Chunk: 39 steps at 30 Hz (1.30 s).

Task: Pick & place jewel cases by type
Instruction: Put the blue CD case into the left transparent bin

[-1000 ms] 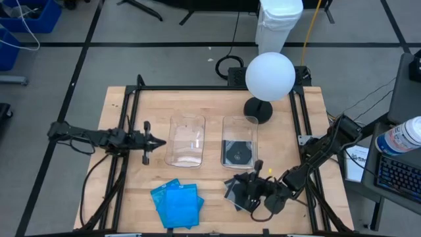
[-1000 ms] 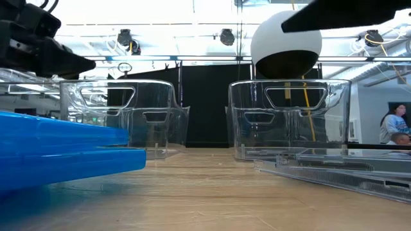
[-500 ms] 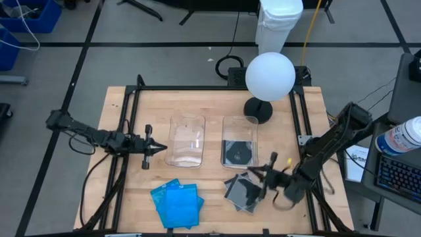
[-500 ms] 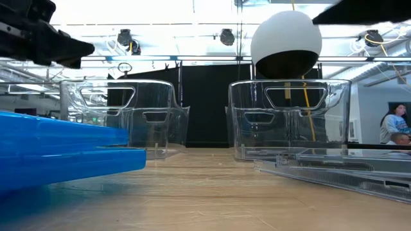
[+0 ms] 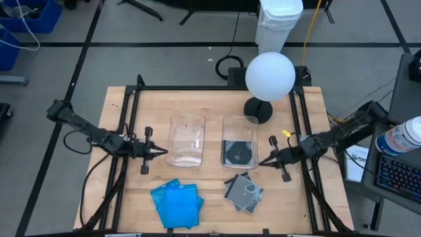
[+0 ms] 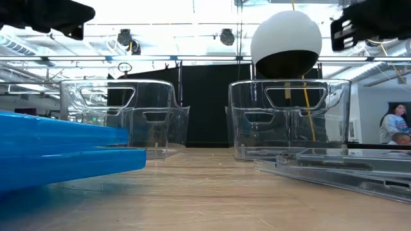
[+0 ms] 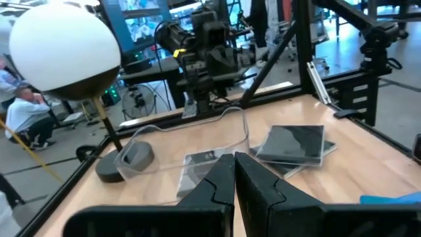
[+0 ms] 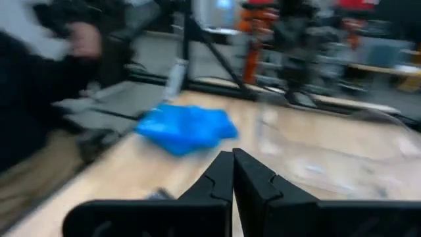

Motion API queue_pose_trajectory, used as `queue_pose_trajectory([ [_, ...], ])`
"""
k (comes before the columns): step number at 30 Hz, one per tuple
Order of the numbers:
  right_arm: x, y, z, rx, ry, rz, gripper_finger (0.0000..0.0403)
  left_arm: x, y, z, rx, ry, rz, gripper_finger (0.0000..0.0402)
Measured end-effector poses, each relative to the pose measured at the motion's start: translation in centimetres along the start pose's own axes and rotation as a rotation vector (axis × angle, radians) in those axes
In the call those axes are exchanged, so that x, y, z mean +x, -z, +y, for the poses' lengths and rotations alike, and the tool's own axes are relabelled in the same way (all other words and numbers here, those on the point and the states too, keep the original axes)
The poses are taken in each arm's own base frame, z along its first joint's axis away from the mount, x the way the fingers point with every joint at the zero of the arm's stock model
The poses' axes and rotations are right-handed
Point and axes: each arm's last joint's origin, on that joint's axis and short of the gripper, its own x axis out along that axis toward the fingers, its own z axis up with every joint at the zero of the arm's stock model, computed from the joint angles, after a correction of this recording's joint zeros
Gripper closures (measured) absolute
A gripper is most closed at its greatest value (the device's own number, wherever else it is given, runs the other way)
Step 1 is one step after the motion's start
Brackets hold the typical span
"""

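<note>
Jewel cases lie in three spots on the pale wooden table [image 5: 210,105]. A loose heap of bright blue square plastic cases [image 5: 176,202] sits toward 7 o'clock of the table's middle, glossy and flat, with edges fanned out of line. A small stack of clear, dark-grey cases [image 5: 243,192], one showing a round disc, rests at about 5 o'clock, its corners skewed. One more grey case with a disc [image 5: 237,153] lies flat on the floor of the right-hand clear rectangular plastic bin [image 5: 239,122]. The left-hand clear bin [image 5: 186,125] stands just beside it, smooth-walled with rounded corners, and holds no case that I can make out.

The left gripper [image 5: 160,151] hangs at 9 o'clock, its tip close to the left bin's outer wall; its dark fingers [image 7: 217,187] are pressed together with nothing between them. The right gripper [image 5: 263,162] sits at 3 o'clock, just beside the right bin and above the grey stack, its fingers [image 8: 220,178] likewise closed on nothing.

A white matte globe lamp on a round black base [image 5: 270,76] stands at 1 o'clock behind the bins.
</note>
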Motion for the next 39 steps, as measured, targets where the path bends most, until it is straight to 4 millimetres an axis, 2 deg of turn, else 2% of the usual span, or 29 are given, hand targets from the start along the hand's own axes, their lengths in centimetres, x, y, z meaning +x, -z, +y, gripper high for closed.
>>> queue_pose_trajectory([
  [3, -0.8, -0.7, -0.3, -0.013, -0.040, -0.076, 0.0403, 0.4, 0.2, -0.4, 0.020, 0.013, 0.031, 0.0380],
  [8, -1.7, -0.2, -0.4, -0.057, -0.050, -0.187, 0.0403, 1.6, 0.8, -2.2, 0.195, 0.060, 0.068, 0.0380],
  [11, -1.9, 0.7, -0.3, -0.071, -0.072, -0.199, 0.0403, 2.7, -0.6, -4.1, 0.261, 0.075, 0.093, 0.0380],
  [16, -2.1, 1.7, -0.8, -0.023, 0.111, -0.210, 0.0403, 4.8, -3.3, -8.8, 0.403, 0.048, 0.269, 0.0380],
  [19, -2.3, 1.6, -0.9, 0.026, 0.154, -0.257, 0.0403, 5.9, -4.8, -12.2, 0.516, 0.022, 0.329, 0.0380],
  [22, -2.4, 1.6, -0.9, 0.041, 0.156, -0.277, 0.0403, 7.0, -5.3, -15.4, 0.622, -0.055, 0.378, 0.0380],
  [26, -2.3, 1.8, -0.9, 0.036, 0.154, -0.246, 0.0403, 8.5, -5.8, -18.7, 0.723, -0.204, 0.412, 0.0380],
  [30, -2.3, 1.8, -0.9, 0.042, 0.154, -0.254, 0.0403, 10.1, -6.7, -21.7, 0.754, -0.206, 0.416, 0.0375],
  [35, -2.3, 1.7, -0.9, 0.043, 0.154, -0.261, 0.0403, 11.7, -7.2, -25.1, 0.746, -0.241, 0.392, 0.0336],
  [39, -2.3, 1.7, -0.9, 0.043, 0.154, -0.267, 0.0403, 11.6, -6.9, -27.2, 0.698, -0.225, 0.398, 0.0288],
])
